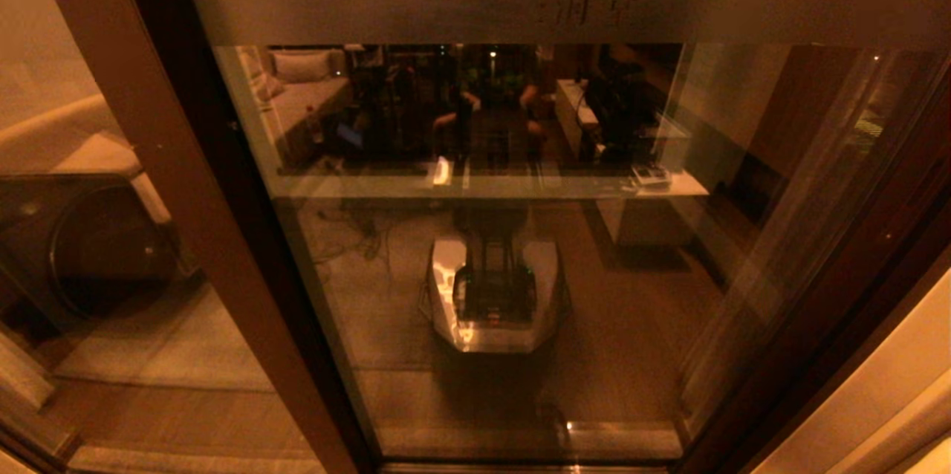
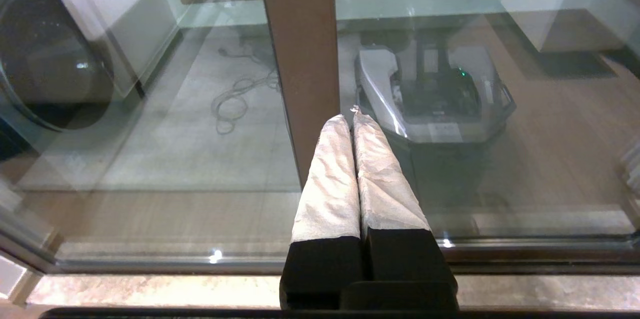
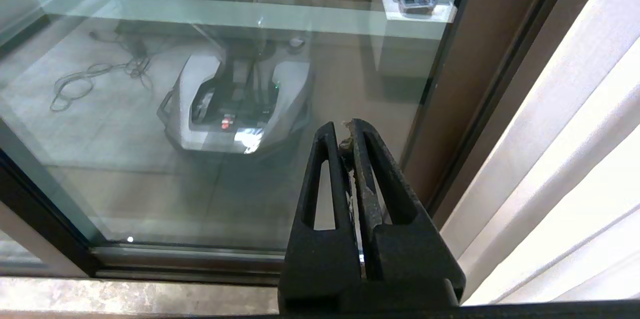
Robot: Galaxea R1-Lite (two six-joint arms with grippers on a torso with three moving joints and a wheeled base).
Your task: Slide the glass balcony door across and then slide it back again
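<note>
Both claws clenched, holding nothing: left gripper (image 2: 352, 118) near the lighter post (image 2: 300, 59), right gripper (image 3: 345, 131) facing the glass door (image 1: 520, 236). Risk imo: closed tips skid off smooth glass w/o catching the frame.

Tall glass balcony door (image 1: 520, 273), dark brown frame, frosted band near top; upright, spanning opening, reflecting room.

Filling most of the frame: the glass balcony door (image 1: 520, 251), dark-framed, frosted band (image 1: 565, 7) across the top with faint characters. Reflected in the pane, a wheeled robot base (image 1: 492, 294) on the floor. Left of the door, a lighter brown post (image 1: 160, 162) and a round dark drum (image 1: 104, 251) behind glass.
</note>
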